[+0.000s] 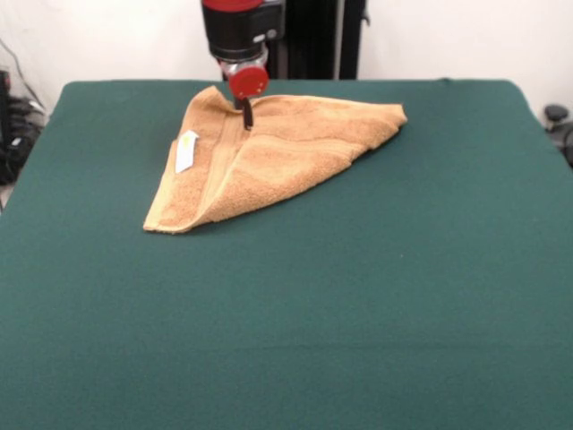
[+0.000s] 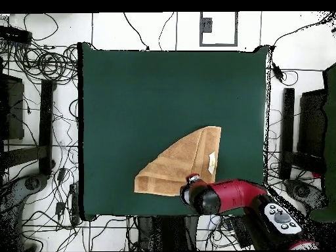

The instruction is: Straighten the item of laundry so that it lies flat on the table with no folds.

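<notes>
The tan-orange towel (image 1: 269, 148) lies at the far middle of the green table (image 1: 358, 296), folded over into a rough triangle with a diagonal crease. Its white label (image 1: 186, 150) shows at the left edge. My gripper (image 1: 247, 115) comes straight down from above onto the towel's far edge. Its dark fingers are pressed together there and seem to pinch the cloth. In the overhead view the towel (image 2: 177, 167) lies near the table's (image 2: 131, 98) bottom edge, with the label (image 2: 212, 162) on its right and the gripper (image 2: 192, 178) at its lower edge.
The robot's pedestal (image 1: 313, 40) stands behind the table's far edge. Cables and stands (image 2: 39, 131) surround the table. Green cloth stretches wide in front of the towel and to both sides.
</notes>
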`<state>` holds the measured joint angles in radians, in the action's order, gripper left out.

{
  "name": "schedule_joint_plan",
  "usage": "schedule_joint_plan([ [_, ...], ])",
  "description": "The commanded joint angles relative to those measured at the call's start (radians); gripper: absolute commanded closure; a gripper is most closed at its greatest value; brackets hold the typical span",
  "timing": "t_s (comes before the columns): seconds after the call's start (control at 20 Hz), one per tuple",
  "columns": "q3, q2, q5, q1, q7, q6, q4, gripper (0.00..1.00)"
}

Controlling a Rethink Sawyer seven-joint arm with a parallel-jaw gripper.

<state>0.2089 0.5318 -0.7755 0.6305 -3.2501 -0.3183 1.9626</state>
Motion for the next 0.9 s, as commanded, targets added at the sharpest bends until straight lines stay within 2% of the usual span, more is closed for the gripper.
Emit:
schedule_joint_plan([
  [0.05,0.170,0.012,0.093,-0.009,0.150,-0.052,-0.142,0.00],
  [0.3,0.158,0.039,0.120,-0.015,0.161,-0.123,-0.144,0.00],
  [0.9,0.159,0.062,0.152,-0.018,0.170,-0.175,-0.146,0.00],
])
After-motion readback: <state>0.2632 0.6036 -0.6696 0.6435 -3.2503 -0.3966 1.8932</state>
